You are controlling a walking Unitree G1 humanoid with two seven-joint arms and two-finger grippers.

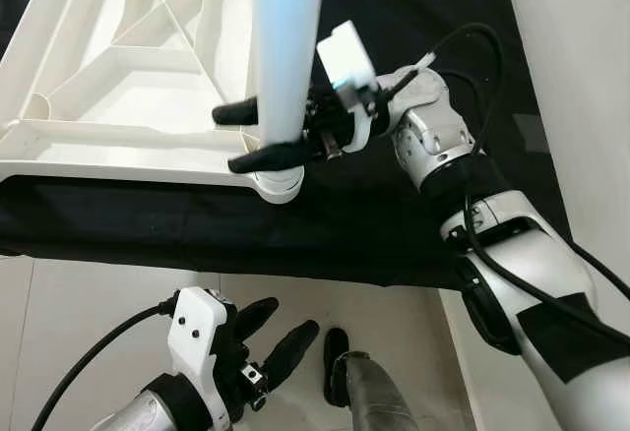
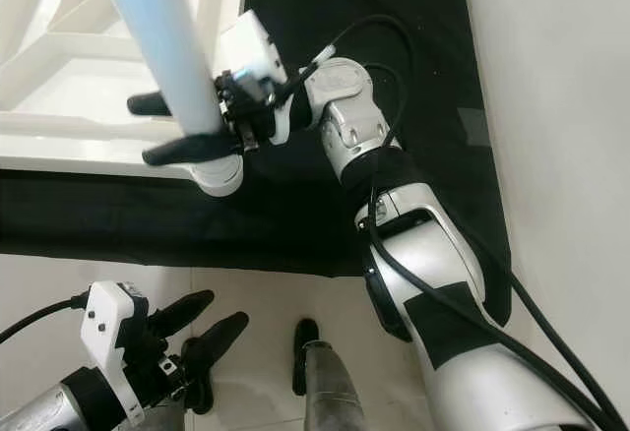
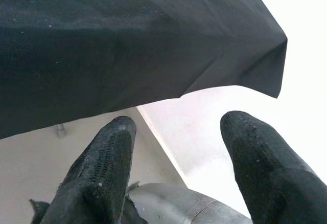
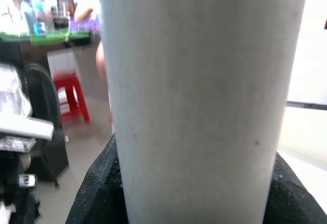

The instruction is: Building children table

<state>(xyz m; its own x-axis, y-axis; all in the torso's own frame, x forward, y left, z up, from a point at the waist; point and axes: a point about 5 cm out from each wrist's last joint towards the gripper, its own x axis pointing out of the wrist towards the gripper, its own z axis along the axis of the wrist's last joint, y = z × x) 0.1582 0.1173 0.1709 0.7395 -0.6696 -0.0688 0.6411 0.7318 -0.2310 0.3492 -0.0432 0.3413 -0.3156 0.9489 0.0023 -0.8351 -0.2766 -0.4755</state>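
Leg: I have the pale blue table leg (image 1: 285, 47) standing upright between my right jaws (image 1: 258, 138), which are closed round it, one black finger on either side; its foot sits at the round corner socket (image 1: 280, 184) just below the jaws, though I cannot tell whether it is fully seated.
Table: the white children's table (image 1: 118, 87) lies upside down, ribbed underside facing up, beyond and beside the right jaws; the corner socket is the part nearest them.
Progress: I judge this leg is being fitted; I see no other legs mounted on the part in view, so most of the build looks left to do.
Left jaws: my left jaws (image 1: 271, 338) hang low and well apart from the work; parted and empty.
Surface: a black cloth (image 1: 394, 224) lies under the table and under the right jaws, its edge drooping over pale floor (image 1: 89, 303) by the left jaws.
Room: past the leg, the right wrist view shows a red stool (image 4: 71, 98), a dark chair and a cluttered green-topped counter; blurred.
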